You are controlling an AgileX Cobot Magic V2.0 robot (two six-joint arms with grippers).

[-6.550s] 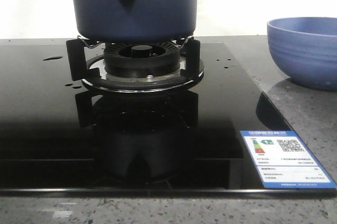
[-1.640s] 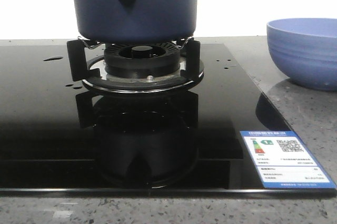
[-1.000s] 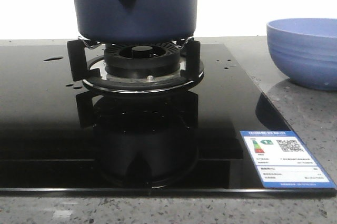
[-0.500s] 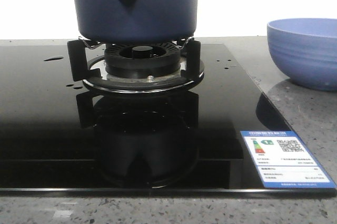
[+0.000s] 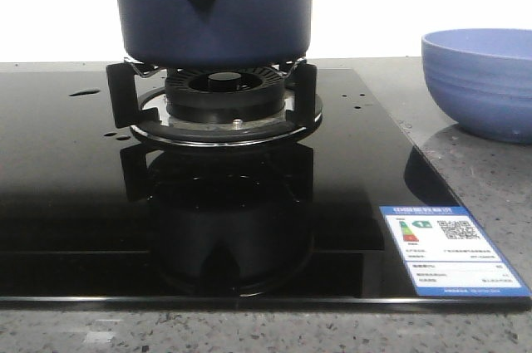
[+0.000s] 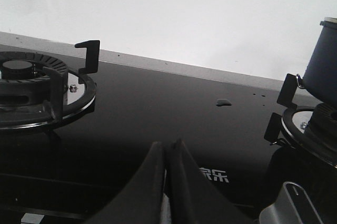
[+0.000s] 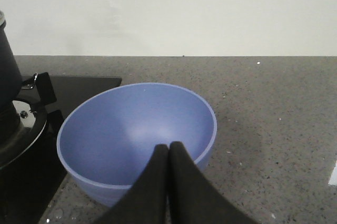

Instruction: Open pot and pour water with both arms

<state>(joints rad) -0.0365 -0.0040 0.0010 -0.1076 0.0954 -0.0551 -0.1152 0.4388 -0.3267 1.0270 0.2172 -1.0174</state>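
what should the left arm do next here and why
Probably open the left tool and move it toward the pot. Its fingers are pressed together holding nothing, low over the black cooktop, while the pot sits untouched on its burner stand.

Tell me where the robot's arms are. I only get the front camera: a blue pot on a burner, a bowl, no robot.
Observer: The left tool is shut. It hangs over the black glass hob, off to the side of the pot.
Visitor: And the other arm?
Observer: The right tool is shut as well, close to the light-blue bowl and pointing at it.
Visitor: Is anything in that bowl?
Observer: No. The right wrist camera looks down into it, and nothing shows inside.
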